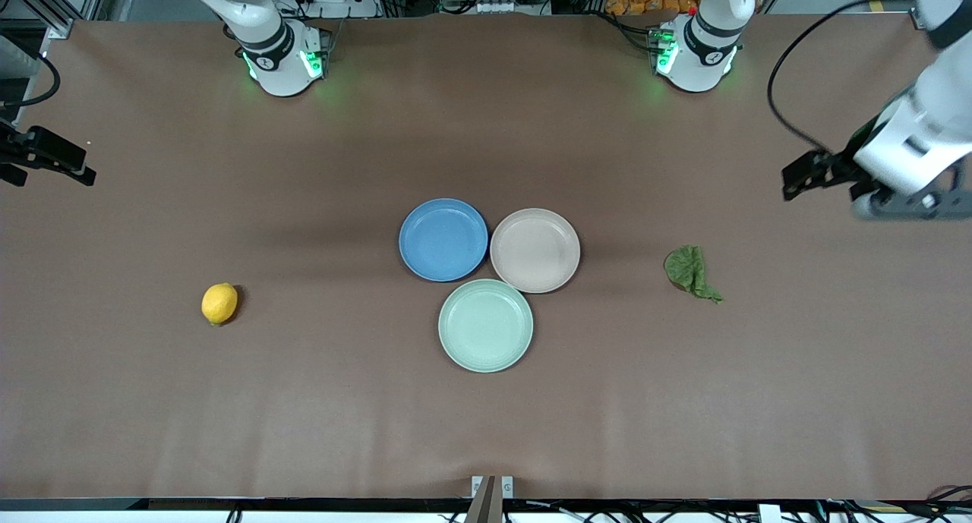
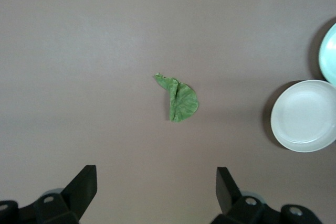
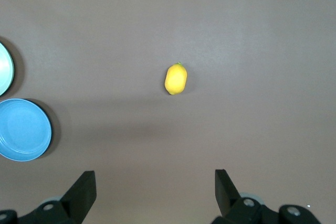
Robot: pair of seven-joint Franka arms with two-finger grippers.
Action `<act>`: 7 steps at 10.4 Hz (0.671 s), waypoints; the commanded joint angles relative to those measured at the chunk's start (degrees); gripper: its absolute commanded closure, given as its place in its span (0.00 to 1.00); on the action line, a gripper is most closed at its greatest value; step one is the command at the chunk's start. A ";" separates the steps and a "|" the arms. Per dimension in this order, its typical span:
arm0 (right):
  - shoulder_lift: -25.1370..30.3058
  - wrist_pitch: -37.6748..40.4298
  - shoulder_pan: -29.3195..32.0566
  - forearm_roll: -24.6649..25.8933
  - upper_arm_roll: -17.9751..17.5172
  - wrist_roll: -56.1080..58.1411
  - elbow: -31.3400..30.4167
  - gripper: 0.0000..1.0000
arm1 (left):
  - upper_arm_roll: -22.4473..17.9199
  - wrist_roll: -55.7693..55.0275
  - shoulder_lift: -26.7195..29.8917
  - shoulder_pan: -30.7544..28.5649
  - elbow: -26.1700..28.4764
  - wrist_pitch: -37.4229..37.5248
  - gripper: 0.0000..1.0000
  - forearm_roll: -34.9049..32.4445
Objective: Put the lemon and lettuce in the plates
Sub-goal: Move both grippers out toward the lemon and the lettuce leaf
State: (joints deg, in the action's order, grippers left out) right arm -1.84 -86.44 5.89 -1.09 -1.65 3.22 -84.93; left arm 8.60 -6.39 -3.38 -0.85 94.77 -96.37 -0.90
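Brown desk (image 1: 319,401): small yellow oval lemon (image 1: 219,304) toward the right arm's end, wrinkled green lettuce leaf (image 1: 690,272) toward the left's; blue (image 1: 443,240) and beige-pink round plates (image 1: 535,250) between, empty. Left claw (image 2: 156,187) and right claw (image 3: 155,190) hang agape above; descent and grasping likely come next.

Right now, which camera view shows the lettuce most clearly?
The left wrist view: the lettuce lies near its middle, unobstructed, folds and tail visible. The front view shows it smaller, toward the left arm's end of the table. The right wrist view does not show it.
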 commanded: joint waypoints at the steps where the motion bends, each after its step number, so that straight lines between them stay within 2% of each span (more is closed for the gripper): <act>1: -1.32 -0.30 0.79 0.39 -0.46 -0.76 0.74 0.00 | 0.10 1.47 1.00 -0.29 9.95 -10.55 0.00 -1.21; 5: -7.37 -3.82 1.49 0.56 -0.46 -0.76 0.38 0.00 | 0.10 1.38 0.39 -0.47 23.23 -25.77 0.00 -1.21; 7: -11.77 -6.89 1.49 0.65 -0.29 -0.76 0.38 0.00 | 0.19 1.30 -2.67 -0.56 24.76 -27.99 0.00 -1.21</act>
State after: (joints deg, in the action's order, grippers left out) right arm -10.70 -92.17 6.61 -1.09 -1.40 3.01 -85.40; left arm 8.60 -6.23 -5.12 -0.90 118.08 -122.53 -0.94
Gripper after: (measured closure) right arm 0.000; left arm 0.000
